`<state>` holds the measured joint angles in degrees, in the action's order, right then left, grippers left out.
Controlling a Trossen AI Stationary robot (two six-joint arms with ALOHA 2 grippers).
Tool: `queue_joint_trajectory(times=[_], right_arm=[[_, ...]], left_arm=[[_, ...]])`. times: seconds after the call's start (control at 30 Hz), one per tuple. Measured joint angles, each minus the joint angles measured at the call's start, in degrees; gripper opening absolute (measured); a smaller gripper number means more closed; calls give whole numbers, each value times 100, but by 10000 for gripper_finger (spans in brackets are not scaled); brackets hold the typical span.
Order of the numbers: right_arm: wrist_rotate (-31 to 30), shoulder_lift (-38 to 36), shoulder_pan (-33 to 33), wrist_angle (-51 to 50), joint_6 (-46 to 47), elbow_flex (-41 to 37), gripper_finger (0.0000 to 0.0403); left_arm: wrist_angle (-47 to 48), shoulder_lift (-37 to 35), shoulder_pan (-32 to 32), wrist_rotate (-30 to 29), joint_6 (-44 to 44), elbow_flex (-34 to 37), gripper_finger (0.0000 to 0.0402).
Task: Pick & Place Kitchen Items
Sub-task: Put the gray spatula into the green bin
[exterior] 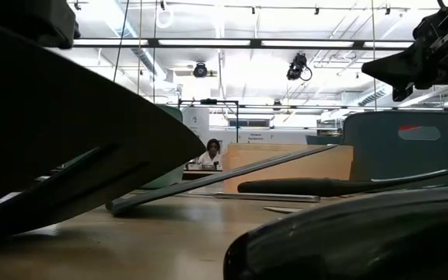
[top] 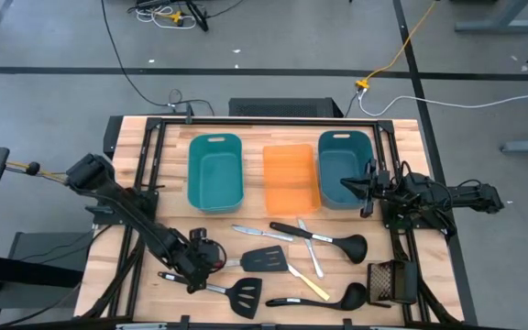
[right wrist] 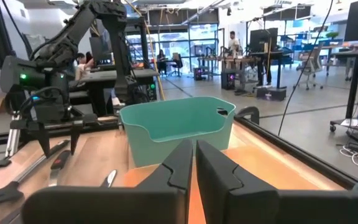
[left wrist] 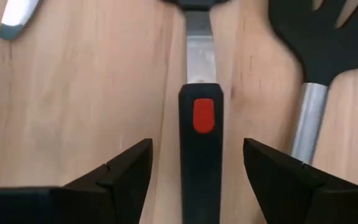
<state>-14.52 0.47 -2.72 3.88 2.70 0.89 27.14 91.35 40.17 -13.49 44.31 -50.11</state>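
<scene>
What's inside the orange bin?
Nothing shows inside the orange bin; from above only its bare orange floor is visible. The two teal bins beside it look just as bare. Whatever lies under the bins is covered.

floor [top: 273, 46]: grey, black tape lines, cables beyond the counter [top: 126, 137]
ceiling [exterior: 232, 27]: white, strip lights
desks [right wrist: 260, 62]: behind the counter
</scene>
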Motion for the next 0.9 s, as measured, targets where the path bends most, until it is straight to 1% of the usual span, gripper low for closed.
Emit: queue_joint_trajectory(times=[0.17,0.3,0.5,0.63,0.73,0.9], right_arm=[[-40,0,0,16,0,0,31],[-203,0,-2,-7,0,0,31],[-203,0,-2,-9,2,0,31],[-205,0,-2,-13,65,0,31],[-207,0,-2,-16,134,0,31],[-216,18,-2,-38,133,0,31]], left_arm=[[-188,72,-36,26,-137,2,257],[-160,72,-38,44,-214,2,257],[-151,70,-67,-2,-297,2,256],[-196,164,-90,174,-342,-2,256],[-94,215,-92,1,-335,15,256],[-100,345,-113,42,-297,7,256]])
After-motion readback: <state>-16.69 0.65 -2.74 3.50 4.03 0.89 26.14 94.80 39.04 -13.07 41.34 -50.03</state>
